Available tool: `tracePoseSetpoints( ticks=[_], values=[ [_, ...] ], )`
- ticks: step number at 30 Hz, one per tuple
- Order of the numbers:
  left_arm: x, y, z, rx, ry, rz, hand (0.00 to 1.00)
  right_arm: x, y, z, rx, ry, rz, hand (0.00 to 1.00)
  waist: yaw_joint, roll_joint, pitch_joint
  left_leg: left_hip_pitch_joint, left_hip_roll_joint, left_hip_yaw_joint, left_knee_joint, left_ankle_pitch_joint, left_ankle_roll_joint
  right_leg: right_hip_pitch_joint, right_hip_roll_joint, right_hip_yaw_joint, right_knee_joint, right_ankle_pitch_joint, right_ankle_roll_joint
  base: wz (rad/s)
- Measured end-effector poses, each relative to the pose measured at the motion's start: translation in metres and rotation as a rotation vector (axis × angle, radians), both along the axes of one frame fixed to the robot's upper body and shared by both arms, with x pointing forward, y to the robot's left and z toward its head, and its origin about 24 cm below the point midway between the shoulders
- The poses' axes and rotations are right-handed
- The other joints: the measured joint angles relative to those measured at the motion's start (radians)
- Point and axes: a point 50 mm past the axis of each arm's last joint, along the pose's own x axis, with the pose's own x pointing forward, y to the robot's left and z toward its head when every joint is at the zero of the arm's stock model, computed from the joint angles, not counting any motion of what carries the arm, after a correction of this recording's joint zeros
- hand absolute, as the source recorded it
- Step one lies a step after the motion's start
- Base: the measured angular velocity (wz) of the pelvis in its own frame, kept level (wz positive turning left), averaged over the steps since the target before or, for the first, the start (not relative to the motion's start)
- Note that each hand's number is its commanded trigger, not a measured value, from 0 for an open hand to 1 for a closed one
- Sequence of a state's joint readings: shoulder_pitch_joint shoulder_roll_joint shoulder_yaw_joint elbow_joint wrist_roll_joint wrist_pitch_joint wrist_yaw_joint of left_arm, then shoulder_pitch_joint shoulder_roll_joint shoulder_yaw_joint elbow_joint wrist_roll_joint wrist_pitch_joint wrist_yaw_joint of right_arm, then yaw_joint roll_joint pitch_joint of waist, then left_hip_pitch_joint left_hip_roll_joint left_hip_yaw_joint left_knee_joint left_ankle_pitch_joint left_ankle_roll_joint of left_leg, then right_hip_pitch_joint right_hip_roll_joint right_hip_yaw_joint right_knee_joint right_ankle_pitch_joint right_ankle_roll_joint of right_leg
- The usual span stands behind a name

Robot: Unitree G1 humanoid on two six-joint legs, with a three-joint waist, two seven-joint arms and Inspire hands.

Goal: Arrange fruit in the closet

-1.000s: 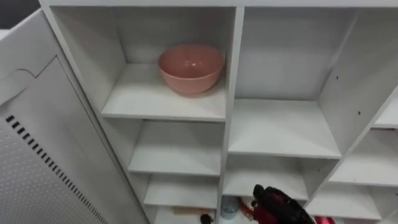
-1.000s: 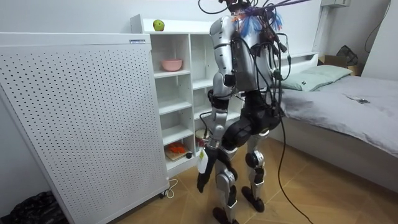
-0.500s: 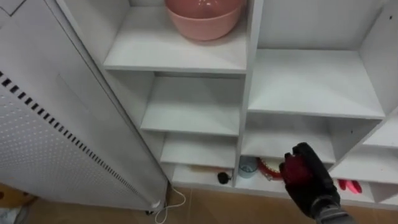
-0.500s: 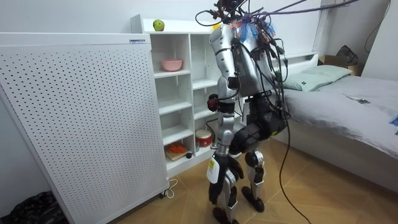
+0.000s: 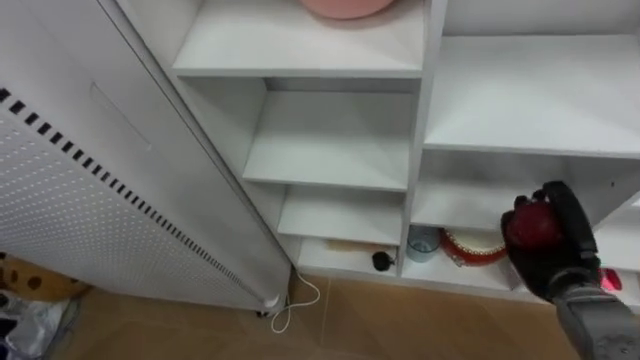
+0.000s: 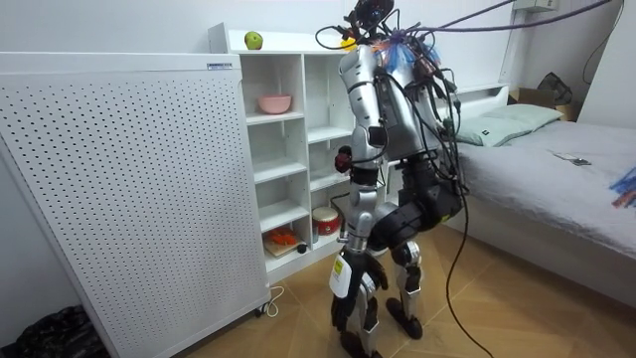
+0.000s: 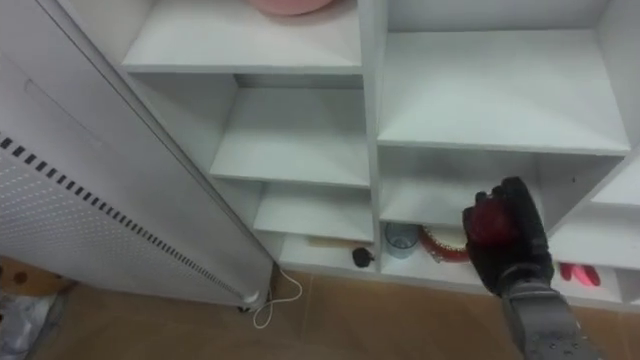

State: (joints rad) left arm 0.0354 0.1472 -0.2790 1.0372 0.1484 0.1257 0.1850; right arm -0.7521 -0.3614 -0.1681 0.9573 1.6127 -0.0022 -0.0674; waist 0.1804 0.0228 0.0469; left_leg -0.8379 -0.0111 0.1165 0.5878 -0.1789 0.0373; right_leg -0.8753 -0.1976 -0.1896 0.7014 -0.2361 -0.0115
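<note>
A white closet of open shelves stands in front of me. My right hand is shut on a dark red fruit, held up before the lower shelves on the right; in the right eye view the right hand grips the fruit the same way. A pink bowl sits on an upper left shelf. In the room view a green apple lies on top of the closet, and my left hand hangs by my thigh with relaxed fingers.
A white perforated panel stands close on the left. The bottom shelf holds a pale blue cup, a red round tin and a small dark thing. A white cord lies on the wood floor. A bed is on my right.
The eye view has tipped down towards the lower shelves. My right hand with the red fruit has come down in front of the closet. My left arm has shifted a little at my side.
</note>
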Motion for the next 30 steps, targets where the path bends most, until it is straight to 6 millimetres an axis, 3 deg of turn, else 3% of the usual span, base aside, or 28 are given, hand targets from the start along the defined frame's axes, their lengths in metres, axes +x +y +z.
tracePoseSetpoints(
  ticks=[8,12,15,30],
  values=[
    [-0.001,0.009,0.002,0.025,-0.004,0.0,0.0,0.001,-0.007,0.009,0.034,-0.002,-0.054,0.0,0.002,0.011,-0.0049,-0.008,0.006,0.014,0.063,-0.023,0.007,-0.009,-0.004,0.017,0.055,-0.012,0.0,-0.05],
    [-0.011,0.011,0.0,0.035,0.016,-0.014,0.0,0.001,-0.013,0.013,0.034,-0.002,-0.073,0.0,0.005,0.019,-0.0089,-0.009,0.013,0.025,0.074,-0.029,0.012,-0.012,-0.01,0.02,0.067,-0.017,0.004,-0.04],
    [-0.019,0.01,-0.001,0.027,0.031,-0.006,0.0,0.001,-0.015,0.015,0.043,-0.008,-0.086,0.0,0.004,0.019,-0.009,-0.01,0.014,0.031,0.075,-0.029,0.013,-0.017,-0.015,0.019,0.071,-0.016,0.005,-0.06],
    [-0.018,0.007,-0.001,0.023,0.024,-0.013,0.0,0.002,-0.019,0.019,0.119,0.001,-0.128,0.0,0.018,0.025,-0.0096,-0.001,0.013,0.034,0.073,-0.029,0.012,-0.016,-0.016,0.023,0.078,-0.018,0.001,0.0]
  ],
)
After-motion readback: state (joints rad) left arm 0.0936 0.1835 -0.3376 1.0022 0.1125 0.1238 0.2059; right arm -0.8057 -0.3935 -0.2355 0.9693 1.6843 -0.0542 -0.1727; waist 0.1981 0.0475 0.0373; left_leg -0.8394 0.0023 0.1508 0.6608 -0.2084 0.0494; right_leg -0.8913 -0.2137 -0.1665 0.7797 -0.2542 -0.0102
